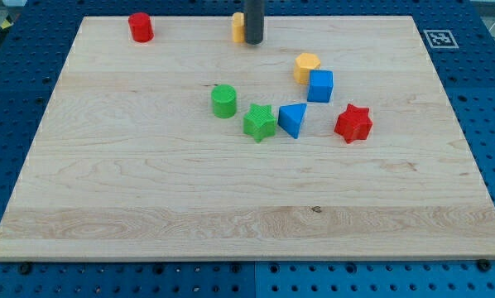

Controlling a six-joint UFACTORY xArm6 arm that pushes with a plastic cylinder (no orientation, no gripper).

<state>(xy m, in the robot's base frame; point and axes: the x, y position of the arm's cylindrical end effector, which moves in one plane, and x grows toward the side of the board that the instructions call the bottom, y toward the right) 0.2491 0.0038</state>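
My tip [253, 41] stands near the view's top edge of the wooden board, touching or almost touching a yellow-orange block [238, 27] that it partly hides on its left. A red cylinder [141, 26] sits far to the view's left of it. Lower down lie a green cylinder [223, 101], a green star [259, 122], a blue triangular block [293, 119], a blue cube [319, 86], a yellow hexagonal block [306, 65] and a red star [353, 123].
The wooden board [148, 199] rests on a blue perforated table [479, 99]. A black-and-white marker tag [440, 38] lies beside the board's top right corner.
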